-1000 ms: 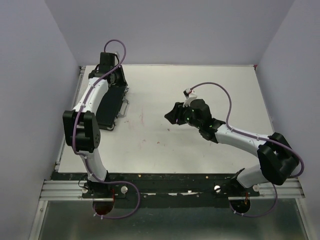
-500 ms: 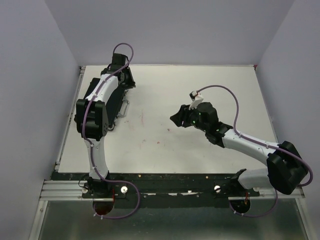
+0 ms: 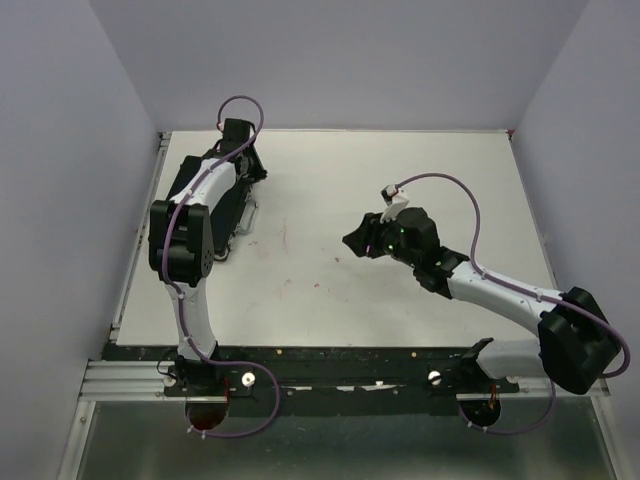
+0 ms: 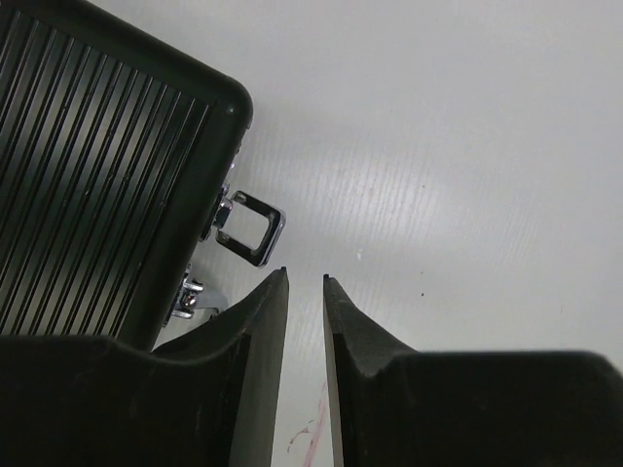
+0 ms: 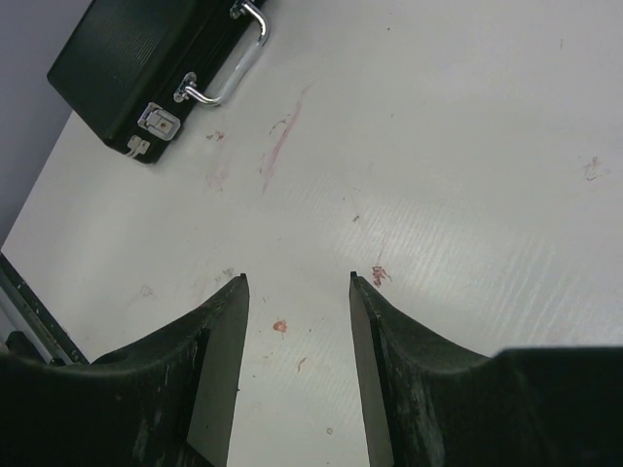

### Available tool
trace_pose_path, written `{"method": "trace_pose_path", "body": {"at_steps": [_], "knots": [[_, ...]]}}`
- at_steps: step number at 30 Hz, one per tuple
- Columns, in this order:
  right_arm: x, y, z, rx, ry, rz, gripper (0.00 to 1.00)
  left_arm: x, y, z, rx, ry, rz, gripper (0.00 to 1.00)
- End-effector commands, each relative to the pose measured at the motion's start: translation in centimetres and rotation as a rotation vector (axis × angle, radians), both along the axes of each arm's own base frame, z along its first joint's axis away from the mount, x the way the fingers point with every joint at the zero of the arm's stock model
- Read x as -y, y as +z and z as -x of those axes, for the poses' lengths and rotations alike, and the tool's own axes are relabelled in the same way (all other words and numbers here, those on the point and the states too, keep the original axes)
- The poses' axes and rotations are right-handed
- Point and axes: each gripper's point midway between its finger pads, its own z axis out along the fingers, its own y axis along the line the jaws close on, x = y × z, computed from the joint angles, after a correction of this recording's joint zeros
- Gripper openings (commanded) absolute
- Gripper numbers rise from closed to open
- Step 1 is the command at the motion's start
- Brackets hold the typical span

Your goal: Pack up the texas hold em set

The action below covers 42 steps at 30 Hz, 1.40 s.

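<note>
The texas hold em set is a black ribbed case (image 3: 226, 216) lying shut on the table's left side. No chips, dice or discs show. It also shows in the left wrist view (image 4: 97, 175), with a silver latch loop (image 4: 249, 230) sticking out from its edge, and in the right wrist view (image 5: 146, 58), with its silver handle (image 5: 230, 70). My left gripper (image 3: 250, 168) (image 4: 305, 278) hovers beside the case's far right corner, jaws nearly together with a narrow gap and nothing between them. My right gripper (image 3: 352, 241) (image 5: 297, 278) is open and empty over mid-table.
The white table (image 3: 400, 180) carries faint red marks (image 5: 282, 136) near its middle. Grey walls stand on three sides. A black rail (image 3: 340, 355) runs along the near edge by the arm bases.
My left arm has come down beside the case's far right corner. My right gripper has drifted slightly right and nearer. The case has not moved.
</note>
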Motion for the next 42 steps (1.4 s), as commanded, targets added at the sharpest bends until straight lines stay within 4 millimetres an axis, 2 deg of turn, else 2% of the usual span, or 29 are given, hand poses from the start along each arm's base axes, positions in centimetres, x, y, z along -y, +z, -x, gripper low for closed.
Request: {"method": "trace_pose_path", "body": {"at_steps": [1,7,16,22,26,40,42], "knots": [[0.8,-0.5,0.5,-0.006,0.001,0.014,0.54,-0.2,4.4,-1.6,0.138,0.039,0.02,0.35],[0.8,-0.6,0.7,-0.012,0.002,0.015,0.54,-0.5,4.6,-2.3,0.131,0.059,0.01,0.43],[1.1,-0.7,0.8,-0.012,0.0,0.021,0.54,-1.2,1.6,-2.6,0.052,0.066,-0.018,0.49],[1.0,-0.8,0.8,-0.018,0.003,0.022,0.54,-0.1,-0.2,-2.5,0.003,0.035,0.022,0.49],[1.0,-0.9,0.9,-0.019,0.001,0.023,0.54,0.0,-0.8,-2.4,-0.013,0.042,0.026,0.47],[1.1,-1.2,0.9,-0.026,-0.001,0.022,0.54,2.0,-3.5,-0.4,-0.06,0.0,0.051,0.43],[1.2,-1.2,1.0,-0.028,-0.004,0.022,0.53,2.3,-3.3,-0.3,-0.054,-0.009,0.057,0.43]]}}
